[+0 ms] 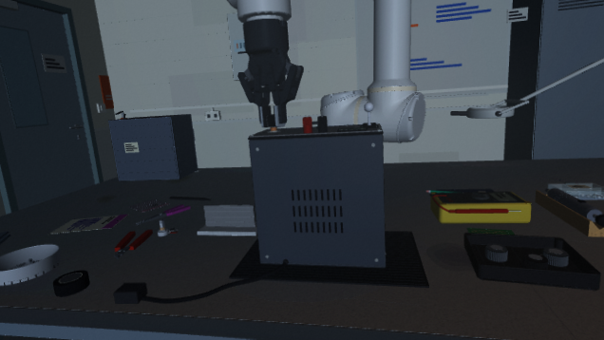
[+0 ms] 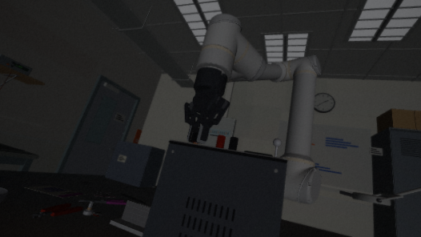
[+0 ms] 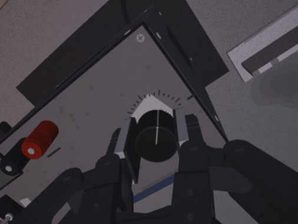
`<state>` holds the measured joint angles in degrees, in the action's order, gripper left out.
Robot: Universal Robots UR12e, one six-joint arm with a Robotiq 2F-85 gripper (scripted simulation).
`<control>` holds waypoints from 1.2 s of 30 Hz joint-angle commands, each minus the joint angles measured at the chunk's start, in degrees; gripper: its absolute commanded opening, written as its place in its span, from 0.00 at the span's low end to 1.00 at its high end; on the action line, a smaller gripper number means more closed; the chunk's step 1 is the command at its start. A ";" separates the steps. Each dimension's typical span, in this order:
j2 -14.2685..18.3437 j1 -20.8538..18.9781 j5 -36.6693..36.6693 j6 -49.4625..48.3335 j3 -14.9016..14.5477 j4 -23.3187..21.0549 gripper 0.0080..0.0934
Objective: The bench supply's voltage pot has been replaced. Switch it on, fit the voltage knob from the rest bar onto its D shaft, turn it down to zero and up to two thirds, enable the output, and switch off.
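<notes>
The black ribbed voltage knob (image 3: 156,135) sits over the dial scale on the top panel of the bench supply (image 1: 317,194), near the panel's left corner. My gripper (image 3: 155,129) points straight down on it, and its two grey finger pads clamp the knob's sides. The knob's white pointer line points at the tick marks of the scale. From the side camera the gripper (image 1: 272,116) stands just above the panel with a small orange shaft (image 1: 274,128) under it. A red binding post (image 3: 39,139) and a black one (image 3: 10,165) stand further along the panel.
The panel's edge runs close beside the fingers, with the rest bar (image 3: 271,59) on the bench below. A toggle lever (image 1: 368,107) rises at the panel's far end. A yellow multimeter (image 1: 479,206), a parts tray (image 1: 529,259), pliers (image 1: 133,240) and tape (image 1: 71,282) lie around.
</notes>
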<state>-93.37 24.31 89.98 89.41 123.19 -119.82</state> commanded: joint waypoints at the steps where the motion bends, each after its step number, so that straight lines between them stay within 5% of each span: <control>1: -0.01 0.01 0.02 0.00 -0.04 -0.02 0.30; 11: -0.01 0.01 0.02 0.00 -0.04 -0.02 0.53; 36: -0.55 0.01 0.02 0.00 -0.68 1.13 0.54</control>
<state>-93.90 24.32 90.00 89.42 122.56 -118.66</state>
